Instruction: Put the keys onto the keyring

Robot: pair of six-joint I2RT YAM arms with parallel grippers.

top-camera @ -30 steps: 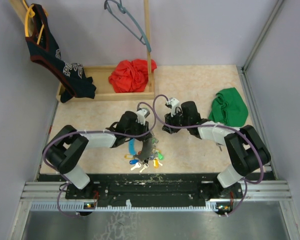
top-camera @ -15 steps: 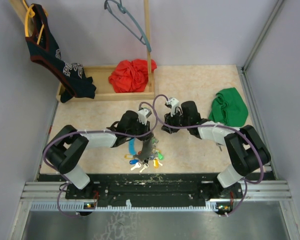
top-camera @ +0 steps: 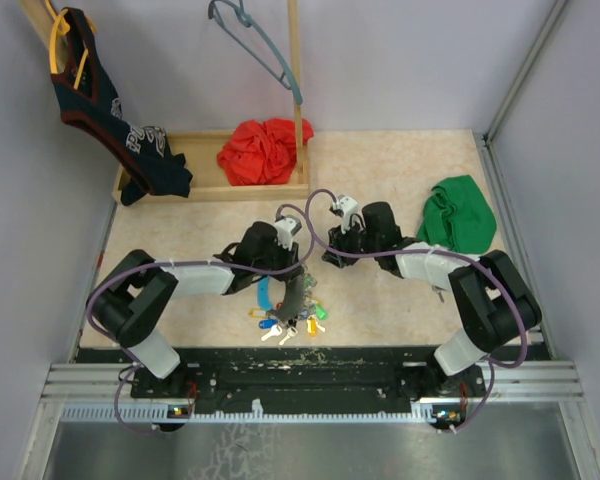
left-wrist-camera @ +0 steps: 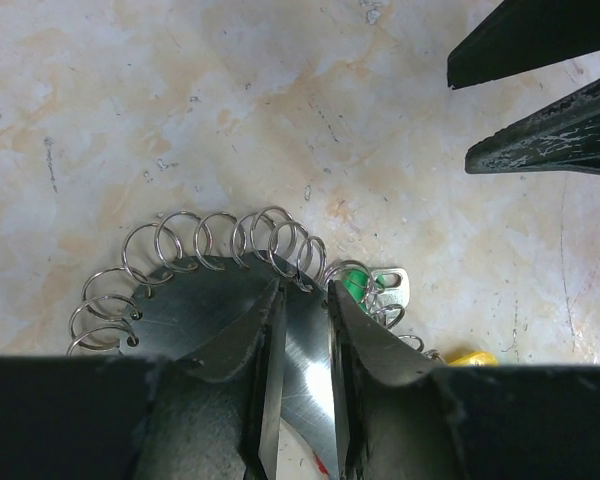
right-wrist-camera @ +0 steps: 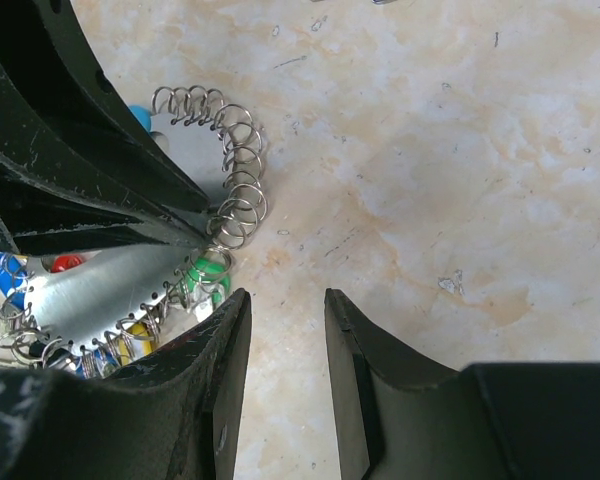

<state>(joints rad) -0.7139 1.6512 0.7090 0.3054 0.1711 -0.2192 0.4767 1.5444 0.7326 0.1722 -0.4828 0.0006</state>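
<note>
The keyring (left-wrist-camera: 302, 350) is a grey metal hoop whose rim is pierced with several small wire rings (left-wrist-camera: 265, 235). My left gripper (left-wrist-camera: 305, 287) is part open over its grey band. In the top view the keyring (top-camera: 293, 297) lies flat near the table's front, its light-blue section (top-camera: 264, 293) to the left. The keys (top-camera: 290, 322), with green, yellow, blue and red heads, hang on it in a bunch. A green-headed key (right-wrist-camera: 202, 275) lies beside my right gripper (right-wrist-camera: 286, 297), which is open over bare table with nothing between its fingers. The left fingers (right-wrist-camera: 70, 170) show in the right wrist view.
A green cloth (top-camera: 458, 215) lies at the right. A wooden tray (top-camera: 195, 187) at the back holds a red cloth (top-camera: 263, 150). A grey-blue hanger (top-camera: 258, 42) and a dark garment (top-camera: 105, 110) hang above the back, beside a wooden post (top-camera: 295, 80).
</note>
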